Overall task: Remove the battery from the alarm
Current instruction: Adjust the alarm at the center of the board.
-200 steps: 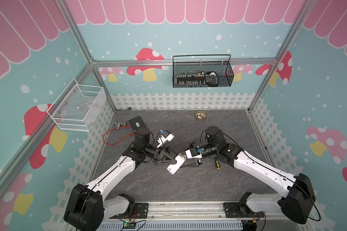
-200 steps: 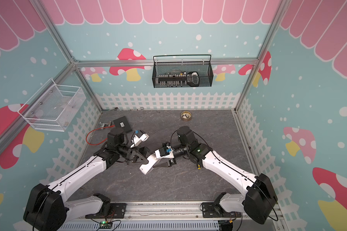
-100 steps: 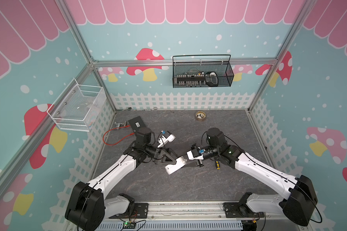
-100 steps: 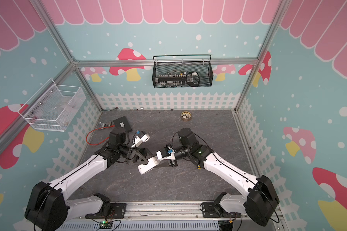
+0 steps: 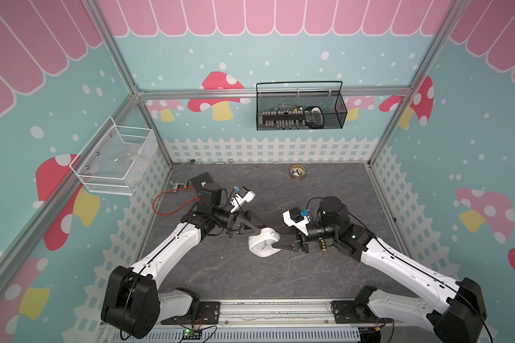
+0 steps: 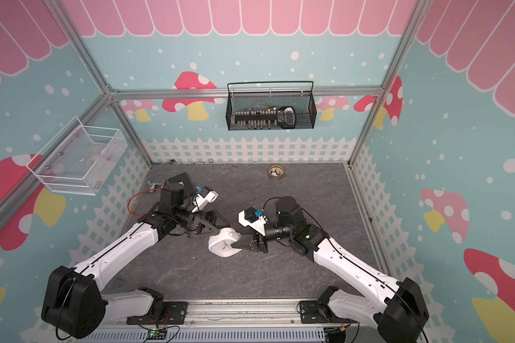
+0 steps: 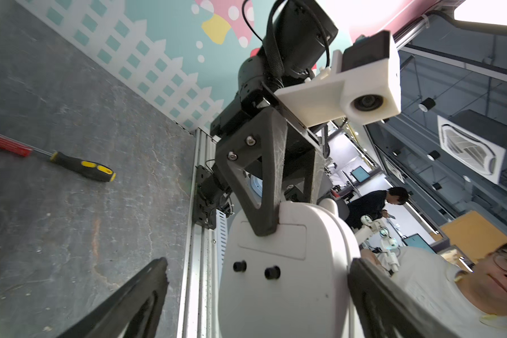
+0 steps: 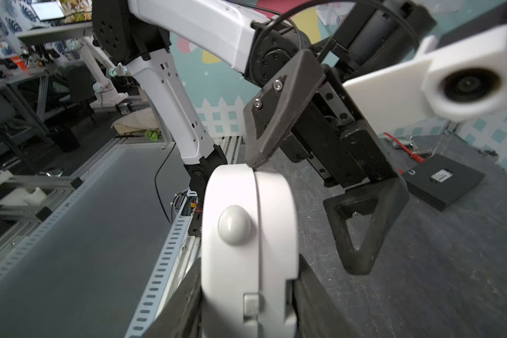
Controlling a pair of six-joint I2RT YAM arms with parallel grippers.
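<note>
**Top views.**
- The alarm (image 5: 263, 245), white, dial up and tilted, sits between the two arms over the grey surface (image 5: 250, 282) in both top views. Its lower edge is well clear of the surface.
- Right pincer (image 5: 277, 243): closed on one edge of the alarm.
- Left pincer (image 5: 257, 227): spread wide at the alarm's opposite edge.
- Round brass dial object (image 5: 298, 172): well apart from the alarm, near the back fence.
- Flat black box (image 5: 201, 180): well apart from the alarm, past the left arm.

**Left wrist view.**
- The alarm (image 7: 284, 278) shows its plain back, with two small black knobs (image 7: 255, 269) and a cover plate (image 7: 272, 241) seated in the back.
- The battery is not visible.
- Right pincer (image 7: 290, 213): clamped on the alarm, one finger lying on the back with its tip on the cover plate, the other on the far face.
- Left pincer (image 7: 258, 263): its fingers (image 7: 135, 298) stand wide on either side of the alarm.
- Screwdriver (image 7: 79, 168): lying on the surface, well apart from the alarm.

**Right wrist view.**
- The alarm (image 8: 246, 234) is seen edge-on, with a round button (image 8: 234, 224) on its rim.
- Right pincer (image 8: 248, 292): a finger pressed on each face.
- Left pincer (image 8: 305, 216): one fingertip touches the alarm's rim at the seam, the other finger hangs apart from it.
</note>
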